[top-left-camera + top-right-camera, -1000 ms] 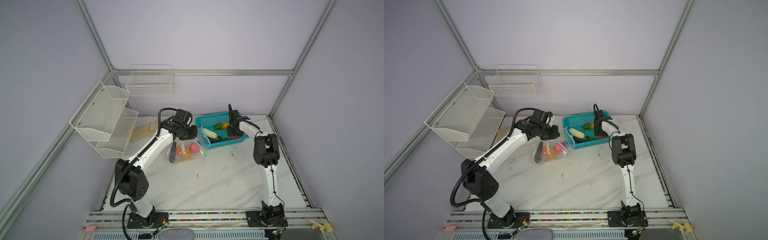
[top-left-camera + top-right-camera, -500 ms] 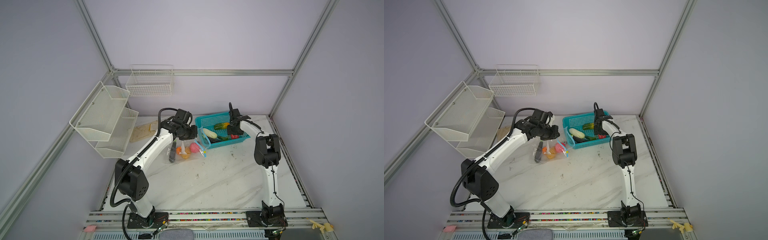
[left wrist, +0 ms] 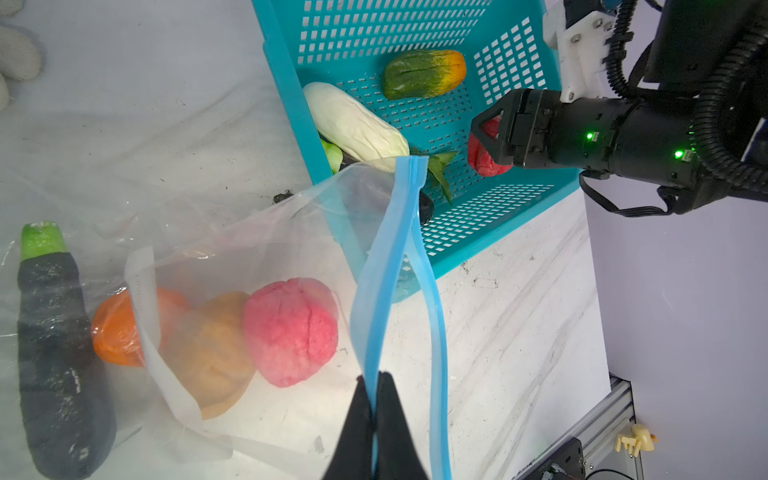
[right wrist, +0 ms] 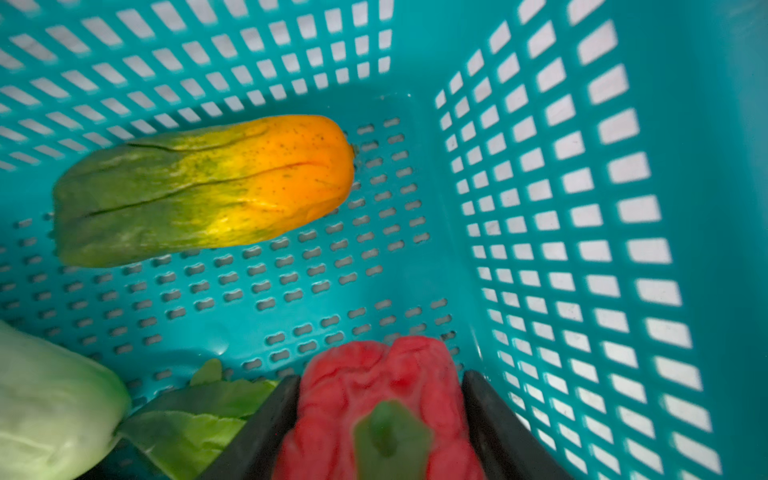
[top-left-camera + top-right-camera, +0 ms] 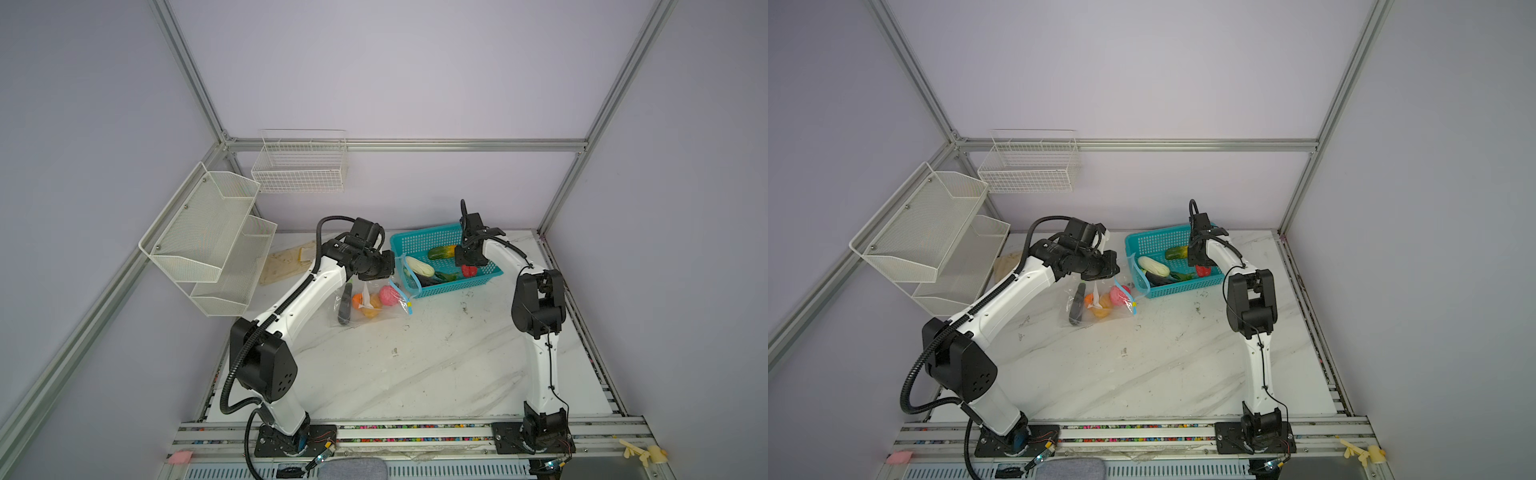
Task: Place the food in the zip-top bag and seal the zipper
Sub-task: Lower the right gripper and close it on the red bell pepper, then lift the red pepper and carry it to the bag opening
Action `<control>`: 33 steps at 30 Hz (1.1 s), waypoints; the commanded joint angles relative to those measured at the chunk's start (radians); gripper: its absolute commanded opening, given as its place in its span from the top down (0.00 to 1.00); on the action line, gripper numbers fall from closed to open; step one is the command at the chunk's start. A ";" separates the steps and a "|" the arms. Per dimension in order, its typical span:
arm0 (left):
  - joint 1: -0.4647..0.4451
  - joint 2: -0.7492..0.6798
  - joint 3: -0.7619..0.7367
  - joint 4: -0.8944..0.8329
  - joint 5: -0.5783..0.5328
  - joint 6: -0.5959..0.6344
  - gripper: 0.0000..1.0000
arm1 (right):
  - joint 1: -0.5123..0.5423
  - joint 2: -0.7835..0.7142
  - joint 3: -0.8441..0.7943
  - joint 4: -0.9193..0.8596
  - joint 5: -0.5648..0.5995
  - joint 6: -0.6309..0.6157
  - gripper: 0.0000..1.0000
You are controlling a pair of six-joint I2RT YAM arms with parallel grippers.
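Four foods (image 3: 291,332) fill the zip-top bag (image 3: 249,232); left gripper (image 3: 376,386) pinches its zipper (image 3: 390,257), right gripper (image 4: 379,378) clasps one pepper (image 4: 328,432).

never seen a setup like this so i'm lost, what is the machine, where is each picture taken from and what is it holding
Two white robot arms work over a marble table. Two pictures look down on the whole scene; two come from a camera on each wrist. The left hand is shut on the blue zipper strip of a clear zip-top bag, holding its mouth open; an eggplant, orange pieces and a pink peach lie inside. The right hand reaches into a teal basket and grips a red pepper. A white vegetable and a green-orange fruit lie there too.
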 commanded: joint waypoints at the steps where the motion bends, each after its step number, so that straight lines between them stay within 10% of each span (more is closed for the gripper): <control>1: 0.008 -0.020 -0.017 0.032 0.016 -0.010 1.00 | -0.001 -0.087 0.002 -0.001 -0.063 0.014 0.37; 33: 0.008 -0.029 -0.011 0.031 0.019 -0.005 1.00 | 0.190 -0.447 -0.253 0.244 -0.478 0.180 0.40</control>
